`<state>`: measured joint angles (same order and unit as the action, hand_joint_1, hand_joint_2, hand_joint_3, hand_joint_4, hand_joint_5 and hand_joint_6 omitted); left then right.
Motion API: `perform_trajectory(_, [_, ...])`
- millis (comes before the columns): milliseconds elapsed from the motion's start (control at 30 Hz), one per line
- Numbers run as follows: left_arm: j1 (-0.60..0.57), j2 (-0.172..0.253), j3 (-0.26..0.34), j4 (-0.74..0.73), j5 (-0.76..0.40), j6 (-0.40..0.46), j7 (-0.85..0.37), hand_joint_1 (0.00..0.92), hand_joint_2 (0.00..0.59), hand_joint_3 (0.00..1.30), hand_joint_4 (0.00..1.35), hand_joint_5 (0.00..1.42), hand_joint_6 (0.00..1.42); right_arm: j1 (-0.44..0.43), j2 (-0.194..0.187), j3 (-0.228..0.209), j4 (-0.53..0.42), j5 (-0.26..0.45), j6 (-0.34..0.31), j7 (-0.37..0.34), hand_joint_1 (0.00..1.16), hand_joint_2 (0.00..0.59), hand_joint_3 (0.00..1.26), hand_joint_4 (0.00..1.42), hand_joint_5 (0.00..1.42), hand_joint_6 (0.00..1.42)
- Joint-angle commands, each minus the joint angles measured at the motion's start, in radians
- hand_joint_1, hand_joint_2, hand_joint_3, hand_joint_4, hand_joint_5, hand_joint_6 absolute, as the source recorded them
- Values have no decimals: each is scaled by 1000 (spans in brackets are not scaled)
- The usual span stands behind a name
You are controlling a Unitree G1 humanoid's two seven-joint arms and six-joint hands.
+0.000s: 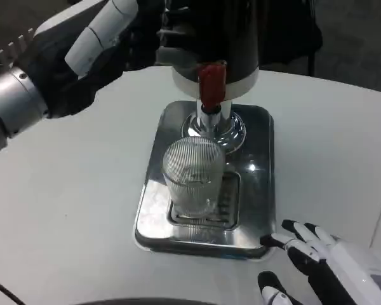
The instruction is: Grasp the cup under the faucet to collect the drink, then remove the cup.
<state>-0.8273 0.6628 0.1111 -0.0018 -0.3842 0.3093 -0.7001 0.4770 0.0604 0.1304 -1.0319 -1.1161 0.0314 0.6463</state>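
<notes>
A clear ribbed glass cup [192, 176] stands upright on the drip grate of a shiny steel dispenser base [257, 190], right under the faucet spout [209, 121] with its red tap handle [211, 82]. My left hand [92, 44] is raised at the upper left, beside the dark dispenser body, fingers extended and holding nothing. My right hand [324, 264] lies low at the bottom right, fingers spread, its fingertips close to the base's front right corner, apart from the cup.
The dispenser's black body [209, 32] rises at the top centre. The white table [63, 190] stretches left and right of the base. A dark cable [0, 289] crosses the bottom left corner.
</notes>
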Motion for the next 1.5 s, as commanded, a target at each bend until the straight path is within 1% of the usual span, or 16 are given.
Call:
perform_trajectory(33, [29,4,21,-52,21,8,34,0,81,345,328,402,401,8,8,0,-15,4,-7,-3,15,488,196,41,0,1])
perform_trajectory(100, [40,13,24,-63,33,10,46,0,81,370,354,434,428,7,8,0,-15,5,-8,-2,15,488,196,41,0,1])
perform_trajectory(167, [44,19,18,-55,51,5,44,0,80,355,321,405,416,6,8,1,-15,7,-10,-2,15,488,196,41,0,1])
perform_trajectory(300, [30,10,-4,-11,91,-23,33,0,80,337,293,385,410,18,12,-4,-15,10,-25,-12,15,488,196,41,0,1])
perform_trajectory(533, [4,-20,-43,100,143,-92,14,0,80,328,278,367,403,51,28,-30,-15,28,-65,-29,15,488,196,41,0,1])
perform_trajectory(767, [-22,-66,-76,180,183,-182,-5,0,80,315,265,351,394,74,48,-55,-15,48,-107,-32,15,488,196,41,0,1])
perform_trajectory(933, [-30,-76,-81,175,197,-212,-8,0,80,314,265,349,393,107,62,-62,-15,58,-139,-43,15,488,196,41,0,1])
perform_trajectory(1133, [-42,-86,-91,174,208,-231,-15,0,79,314,271,354,393,108,70,-71,-15,63,-156,-46,15,488,196,41,0,1])
perform_trajectory(1233, [-40,-103,-97,186,201,-250,-27,0,78,314,272,356,393,116,72,-78,-15,69,-166,-48,15,488,196,41,0,1])
perform_trajectory(1333, [-39,-118,-101,219,196,-261,-48,0,89,295,244,334,393,121,76,-86,-15,75,-175,-47,15,488,196,41,0,1])
perform_trajectory(1400, [-34,-131,-109,252,196,-280,-68,0,89,285,220,310,361,119,78,-89,-15,76,-179,-47,15,488,196,41,0,1])
perform_trajectory(1500, [-26,-145,-115,292,202,-309,-87,0,92,279,213,295,351,118,80,-93,-15,79,-178,-43,15,488,196,42,1,1])
